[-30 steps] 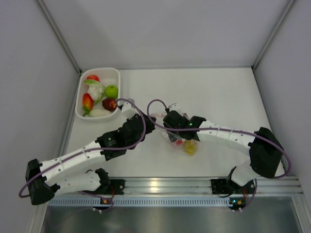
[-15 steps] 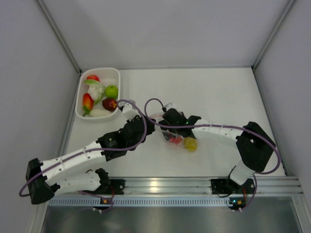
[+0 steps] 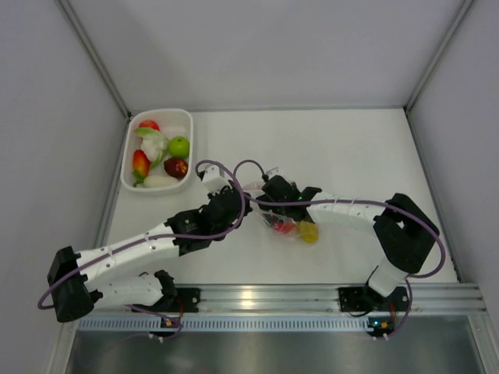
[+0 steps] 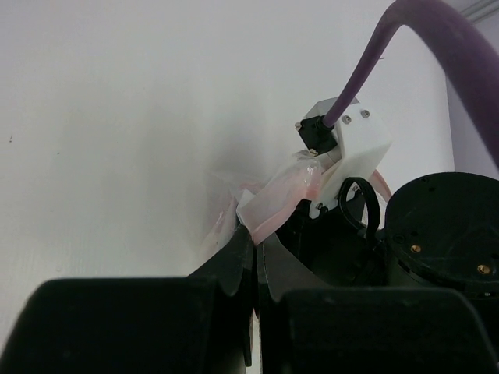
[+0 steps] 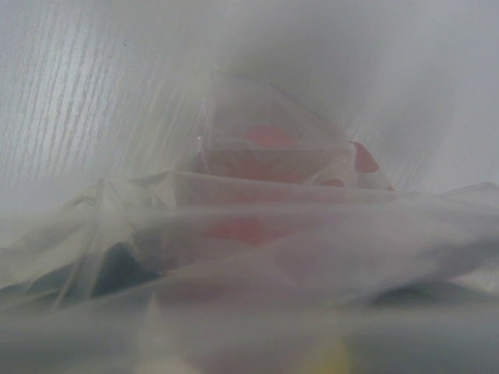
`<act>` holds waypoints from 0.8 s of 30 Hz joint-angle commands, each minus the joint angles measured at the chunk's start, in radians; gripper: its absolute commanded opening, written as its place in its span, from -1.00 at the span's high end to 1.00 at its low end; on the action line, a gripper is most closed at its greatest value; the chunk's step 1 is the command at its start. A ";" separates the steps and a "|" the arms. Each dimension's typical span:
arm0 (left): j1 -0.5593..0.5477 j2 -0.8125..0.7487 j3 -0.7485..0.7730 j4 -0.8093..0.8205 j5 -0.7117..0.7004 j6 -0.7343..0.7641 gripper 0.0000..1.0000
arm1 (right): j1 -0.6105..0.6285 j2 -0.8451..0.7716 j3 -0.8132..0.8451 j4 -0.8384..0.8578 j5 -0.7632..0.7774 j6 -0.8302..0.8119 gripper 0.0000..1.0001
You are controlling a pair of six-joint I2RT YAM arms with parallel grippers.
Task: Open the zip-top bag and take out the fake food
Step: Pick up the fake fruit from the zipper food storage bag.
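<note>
From above, the zip-top bag (image 3: 285, 224) lies mid-counter (image 3: 351, 148) between the arms, with red and yellow fake food (image 3: 307, 232). Only the left wrist view shows the left pincer (image 4: 253, 248) clenched on its pinkish zip edge. Crinkled plastic fills the right wrist view, and the right pincer is open.

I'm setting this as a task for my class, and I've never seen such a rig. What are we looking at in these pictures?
These are two robot arms bolted at a table's near edge. The overhead picture shows both arms, and the other two come from a camera on each wrist. On the table is a white basket holding some fake food, and a clear zip-top bag with more inside. The left gripper is shut, pinching the bag's pink strip. The right wrist view shows only blurred plastic.
</note>
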 commanded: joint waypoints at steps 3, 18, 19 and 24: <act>0.004 0.016 -0.014 0.027 -0.058 0.010 1.00 | -0.022 0.061 -0.046 -0.093 -0.028 -0.005 -0.77; 0.004 0.021 -0.008 0.027 -0.057 0.048 1.00 | -0.002 -0.115 0.020 -0.160 -0.016 0.021 0.06; 0.004 0.015 -0.009 0.027 -0.054 0.055 1.00 | 0.001 -0.126 0.031 -0.166 -0.017 0.023 0.07; 0.004 -0.031 -0.015 0.029 -0.040 0.090 1.00 | 0.017 -0.182 0.115 -0.194 -0.032 0.029 0.08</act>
